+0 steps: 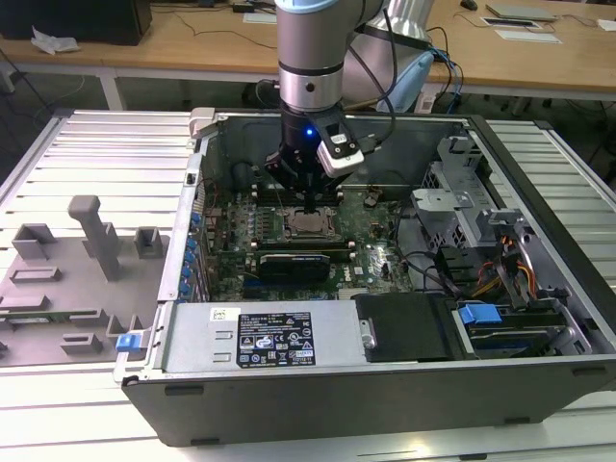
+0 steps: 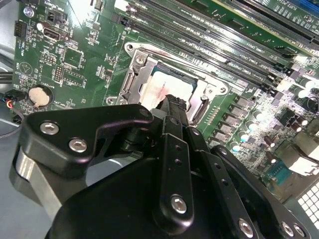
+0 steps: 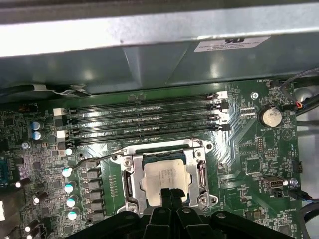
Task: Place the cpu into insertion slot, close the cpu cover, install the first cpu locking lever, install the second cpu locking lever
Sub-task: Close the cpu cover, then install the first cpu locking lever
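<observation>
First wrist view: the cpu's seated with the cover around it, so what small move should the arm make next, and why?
Probably shift the gripper sideways toward the wire lever: the cpu sits framed by the cpu cover, which looks down, the lever looks unlatched, and the jaws hang shut over the cpu's edge.

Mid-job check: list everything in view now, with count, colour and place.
computer case: one, dark grey, open, on the slatted table.
circuit board: one, green, inside the case.
chip: one, silver-grey, mid-board, inside the cover frame.
cover frame: one, silver, around the chip.
memory slots: eight, black, on both sides of the cover frame.
coin battery: one, silver, on the board.
graphics card: one, black, on the board.
fixture blocks: several, grey, on the table at the exterior view's left.
arm: one, silver, above the case.
hand: one, black, shut, tips over the chip.
</observation>
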{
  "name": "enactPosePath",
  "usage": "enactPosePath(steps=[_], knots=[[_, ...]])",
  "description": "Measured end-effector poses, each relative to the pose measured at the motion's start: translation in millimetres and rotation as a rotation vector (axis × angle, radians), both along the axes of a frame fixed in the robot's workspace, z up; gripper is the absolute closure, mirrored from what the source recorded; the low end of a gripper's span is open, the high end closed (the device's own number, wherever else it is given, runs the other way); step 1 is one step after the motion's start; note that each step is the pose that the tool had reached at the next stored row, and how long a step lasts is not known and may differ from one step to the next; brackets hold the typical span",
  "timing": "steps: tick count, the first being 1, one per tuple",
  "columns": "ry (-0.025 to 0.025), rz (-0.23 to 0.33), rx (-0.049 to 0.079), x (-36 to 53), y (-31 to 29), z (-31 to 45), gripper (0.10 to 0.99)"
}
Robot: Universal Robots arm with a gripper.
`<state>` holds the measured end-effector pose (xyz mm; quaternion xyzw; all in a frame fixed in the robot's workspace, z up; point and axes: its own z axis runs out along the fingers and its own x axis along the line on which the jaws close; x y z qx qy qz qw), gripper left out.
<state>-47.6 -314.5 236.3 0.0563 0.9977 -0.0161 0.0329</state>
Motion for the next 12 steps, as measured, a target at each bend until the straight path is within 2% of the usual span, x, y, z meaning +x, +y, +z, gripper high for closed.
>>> enactPosePath(steps=[12], knots=[[-0.0001, 0.000, 0.000, 0.0, 0.0, 0.3, 0.980]])
